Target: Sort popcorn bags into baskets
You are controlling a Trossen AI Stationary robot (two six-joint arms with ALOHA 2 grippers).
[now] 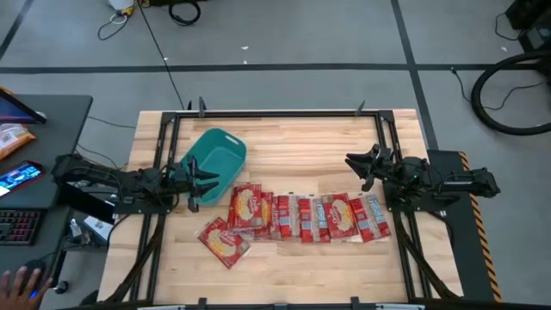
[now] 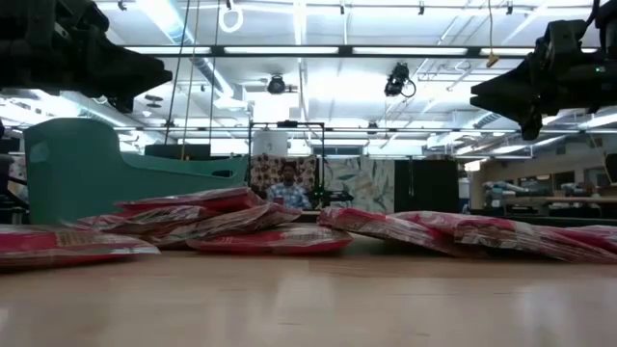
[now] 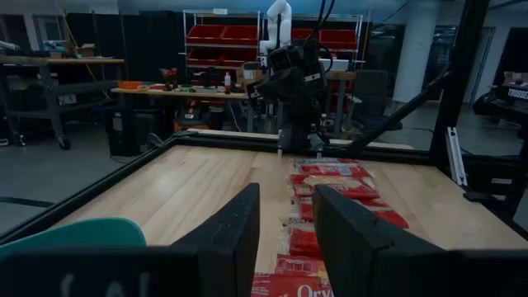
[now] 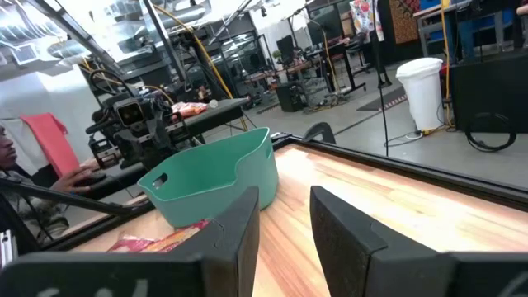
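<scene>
The red popcorn bags point(image 1: 297, 218) lay in a row between both empty, parted grippers, left gripper point(image 1: 204, 182) beside the teal basket point(image 1: 215, 156), right gripper point(image 1: 362, 166) beyond.

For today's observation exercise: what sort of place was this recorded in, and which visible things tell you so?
Probably a robotics lab or workshop: two arms on a framed wooden table, red storage shelving and workbenches behind, cables across the grey floor, and a person at a desk.

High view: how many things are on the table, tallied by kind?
Popcorn bags: about 10 (they overlap, so the count is not exact)
Teal-green tub: 1
Total: about 11
</scene>
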